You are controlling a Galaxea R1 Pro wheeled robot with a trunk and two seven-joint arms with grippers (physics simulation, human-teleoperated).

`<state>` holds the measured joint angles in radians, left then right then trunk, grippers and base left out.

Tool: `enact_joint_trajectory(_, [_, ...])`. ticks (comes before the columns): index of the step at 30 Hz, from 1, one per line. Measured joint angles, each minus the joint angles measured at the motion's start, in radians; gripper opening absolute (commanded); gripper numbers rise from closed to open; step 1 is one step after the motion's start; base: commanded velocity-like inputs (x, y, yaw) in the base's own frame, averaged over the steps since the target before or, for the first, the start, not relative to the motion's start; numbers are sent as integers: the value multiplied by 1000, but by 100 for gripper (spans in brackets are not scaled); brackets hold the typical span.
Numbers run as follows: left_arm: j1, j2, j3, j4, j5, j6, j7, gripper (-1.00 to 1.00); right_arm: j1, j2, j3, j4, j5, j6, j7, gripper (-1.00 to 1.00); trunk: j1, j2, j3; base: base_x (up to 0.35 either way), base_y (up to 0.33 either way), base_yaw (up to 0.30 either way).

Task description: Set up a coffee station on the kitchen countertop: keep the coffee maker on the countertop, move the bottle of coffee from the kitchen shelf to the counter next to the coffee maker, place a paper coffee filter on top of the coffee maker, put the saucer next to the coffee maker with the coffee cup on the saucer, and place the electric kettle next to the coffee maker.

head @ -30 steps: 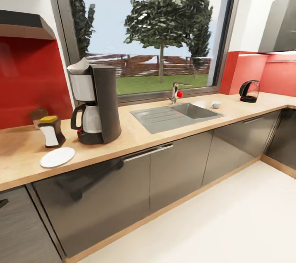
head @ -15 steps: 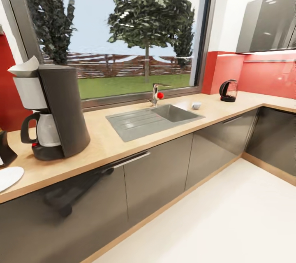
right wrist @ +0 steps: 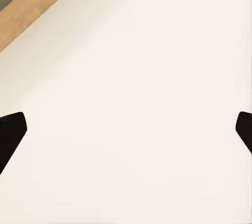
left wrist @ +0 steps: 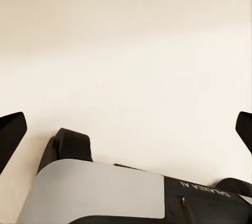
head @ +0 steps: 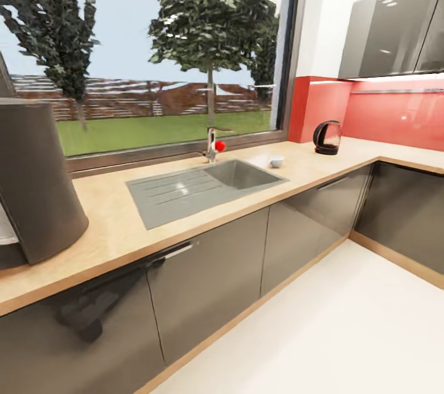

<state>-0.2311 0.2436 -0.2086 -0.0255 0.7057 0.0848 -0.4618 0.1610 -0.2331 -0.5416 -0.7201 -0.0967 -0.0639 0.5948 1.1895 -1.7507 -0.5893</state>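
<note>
The dark body of the coffee maker stands at the far left of the head view, cut off by the frame edge, on the kitchen countertop. Just right of the sink, the small white coffee cup sits on the wood. Farther along, against the red wall, stands the electric kettle. My left gripper is open over pale floor, above the robot's grey base. My right gripper is also open over pale floor, with nothing between its fingers. The saucer, bottle of coffee, paper coffee filter and kitchen shelf are out of view.
An inset steel sink with a red-knobbed tap lies under the big window. Grey cabinet fronts run below the counter, which turns a corner at the right. Dark wall cabinets hang above the kettle. Pale floor spreads out at the lower right.
The head view has swung to the right, so everything has slid left in the picture. The coffee maker now sits at the frame edge, and the bottle and saucer have left the picture.
</note>
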Motion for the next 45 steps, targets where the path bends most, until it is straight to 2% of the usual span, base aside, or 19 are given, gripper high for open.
enact_joint_trajectory(18, [0, 0, 0, 0, 0, 0, 0, 100, 0, 0, 0, 0, 0, -1, -1, 100, 0, 0, 0, 210, -248, -266])
enact_joint_trajectory(33, [0, 0, 0, 0, 0, 0, 0, 100, 0, 0, 0, 0, 0, -1, -4, 100, 0, 0, 0, 181, -262, -40])
enact_joint_trajectory(45, [0, 1, 0, 0, 0, 0, 0, 100, 0, 0, 0, 0, 0, -1, -4, 100, 0, 0, 0, 177, -265, -229])
